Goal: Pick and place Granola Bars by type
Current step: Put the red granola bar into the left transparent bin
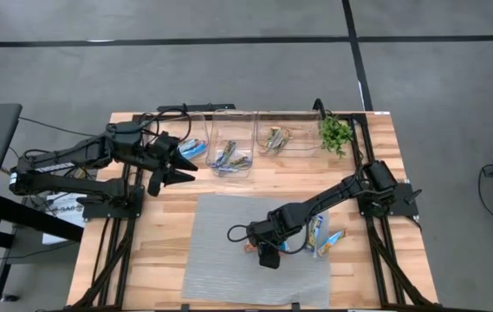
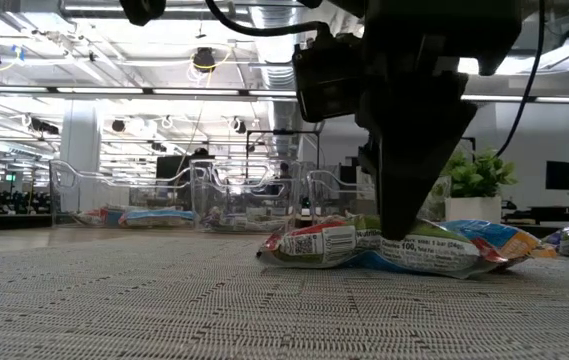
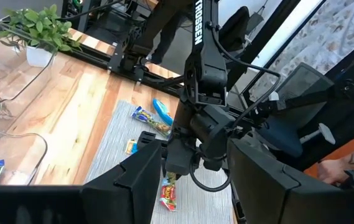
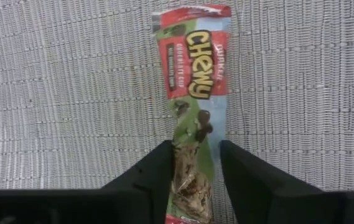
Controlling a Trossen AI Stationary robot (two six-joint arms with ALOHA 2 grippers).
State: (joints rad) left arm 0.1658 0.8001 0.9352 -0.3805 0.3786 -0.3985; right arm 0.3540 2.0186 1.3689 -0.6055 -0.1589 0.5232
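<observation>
From above, the right gripper [image 1: 268,253] stands on the grey mat [image 1: 220,260], while its wrist view shows the fingers [image 4: 164,168] half-closed astride a light, crinkly, slippery granola bar [image 4: 192,106], best pinched mid-length; the left gripper [image 1: 172,165] waits open.

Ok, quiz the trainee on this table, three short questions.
1. True or false: the Chewy bar lies on bare wood, off the mat.
2. Which hand is down over that bar? A: the left one. B: the right hand.
3. Fill in: the plant stands on the ___ arm's side of the table.

Key: 1 false, it lies on the mat. 2 B. 3 right.
</observation>
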